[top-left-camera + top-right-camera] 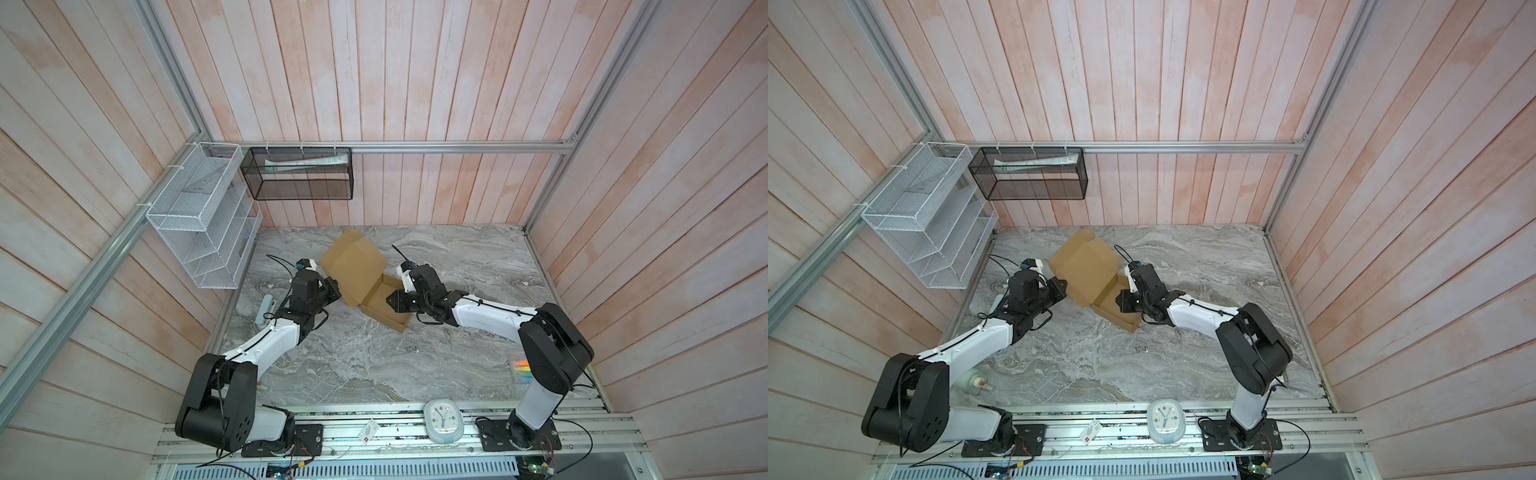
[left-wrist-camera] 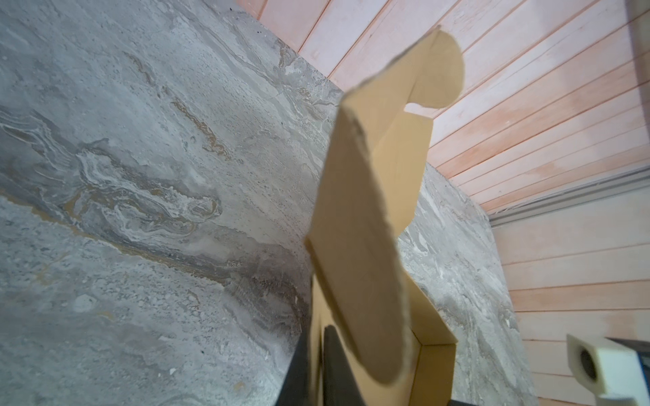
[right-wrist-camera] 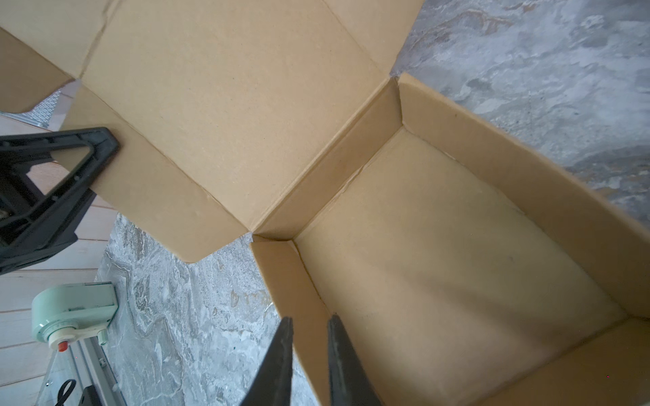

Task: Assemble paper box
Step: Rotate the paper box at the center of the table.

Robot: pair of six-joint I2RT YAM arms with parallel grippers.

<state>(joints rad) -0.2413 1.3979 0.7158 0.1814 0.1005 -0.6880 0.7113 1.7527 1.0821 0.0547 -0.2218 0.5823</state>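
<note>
Right claw [image 3: 309, 321] hovers part open over a paper box [image 3: 439, 246] while left claw [image 1: 336, 291] clamps its lid flap [image 3: 151, 186] for folding

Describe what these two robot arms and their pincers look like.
The left arm and right arm have white shells between chunky black joints, with thin black cables running along them. The left gripper and right gripper are black, with flat tapering fingers.
</note>
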